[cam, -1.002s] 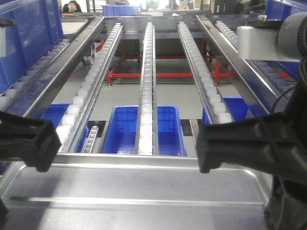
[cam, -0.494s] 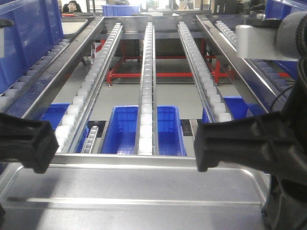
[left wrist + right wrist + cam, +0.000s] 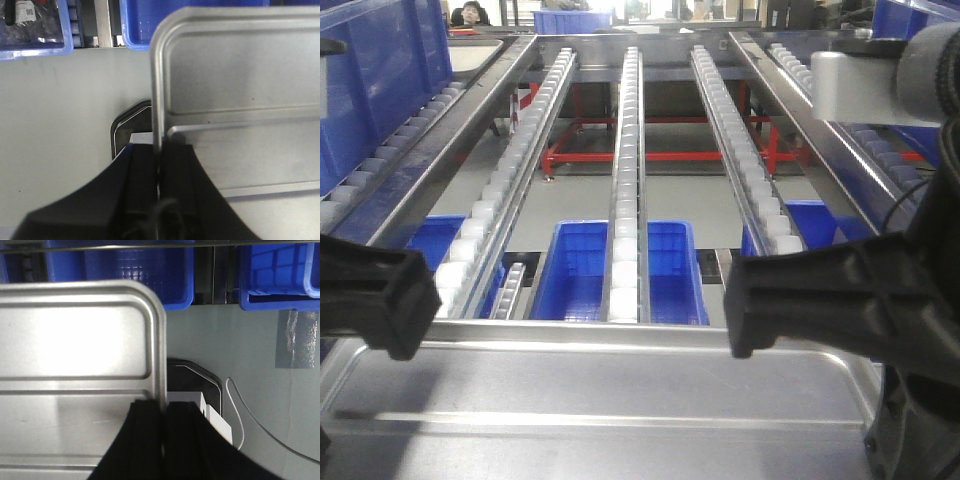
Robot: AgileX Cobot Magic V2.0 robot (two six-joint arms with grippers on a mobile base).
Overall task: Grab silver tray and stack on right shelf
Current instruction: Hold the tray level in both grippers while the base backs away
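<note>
Both claws are on the silver tray (image 3: 610, 400). The left gripper (image 3: 159, 162) is pinched onto the left rim, jaws nearly together with only the thin metal edge between them. The right gripper (image 3: 164, 412) mirrors it on the right rim. So the tray hangs between the two arms, clear of the grey floor (image 3: 60, 110) seen below it in the wrist views, with each arm holding one short end.

Now the relation that matters. The tray's long axis runs left to right, parallel to the front bar (image 3: 590, 333) of the right shelf (image 3: 740, 150). That shelf lies straight ahead, on the far side of the tray. The tray's far rim sits just near of the bar, close under it in the front view. Whether the rim is high enough to clear the bar, I cannot tell from here.

The lanes of white rollers (image 3: 627, 180) run away from near to far, with blue bins (image 3: 575, 270) showing beneath them. My read is that neither arm leads, so both must carry the tray forward together, square to the bar, or it will skew on the lanes.
</note>
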